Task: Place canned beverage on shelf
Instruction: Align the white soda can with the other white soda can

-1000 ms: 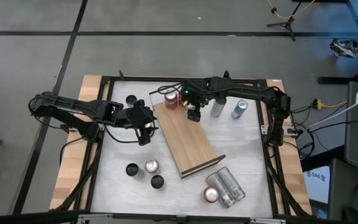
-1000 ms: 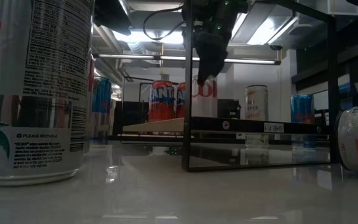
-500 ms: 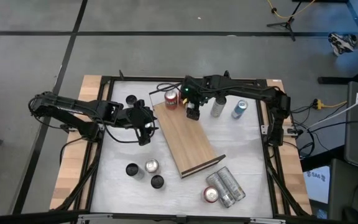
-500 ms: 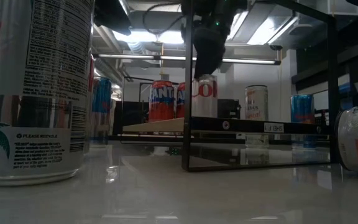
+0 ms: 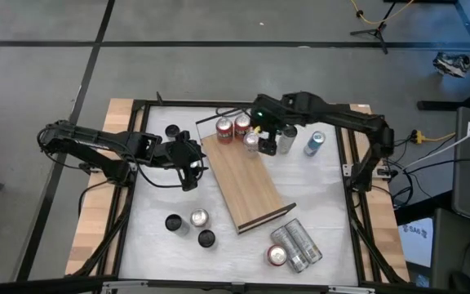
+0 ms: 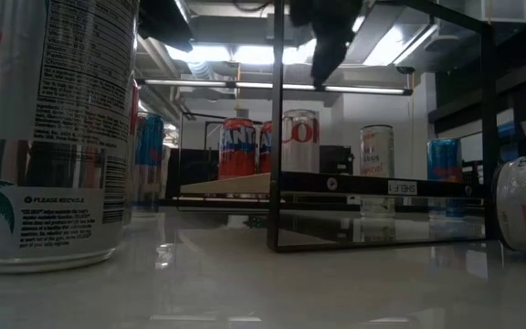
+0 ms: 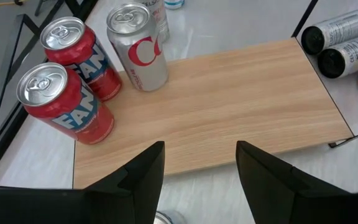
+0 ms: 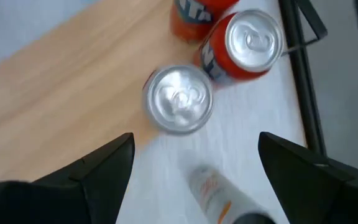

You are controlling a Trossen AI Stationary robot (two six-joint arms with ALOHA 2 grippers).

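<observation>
The shelf [image 5: 247,184], a light-brown board, lies slantwise across the middle of the table. At its far end stand two red cans [image 5: 223,129] [image 5: 241,125] and a silver can [image 5: 252,140]. The left wrist view shows the silver can [image 7: 138,50] upright beside the red ones [image 7: 64,102]. My right gripper [image 5: 266,137] hangs open above the silver can [image 8: 179,99] and is clear of it in the low view [image 6: 331,37]. My left gripper [image 5: 192,167] waits open at the shelf's left edge, its fingers [image 7: 142,174] apart over the board [image 7: 229,93].
A silver can [image 5: 286,140] and a blue can [image 5: 315,143] stand on the table right of the shelf's far end. Three cans [image 5: 199,217] stand near left, and several lie near right [image 5: 292,245]. A dark can [image 5: 172,131] stands far left. A black frame [image 5: 137,163] rims the table.
My right gripper has risen from just over the silver can and drifted a little toward the table's right edge, staying open. The silver can stays standing on the shelf's far end beside the red cans.
</observation>
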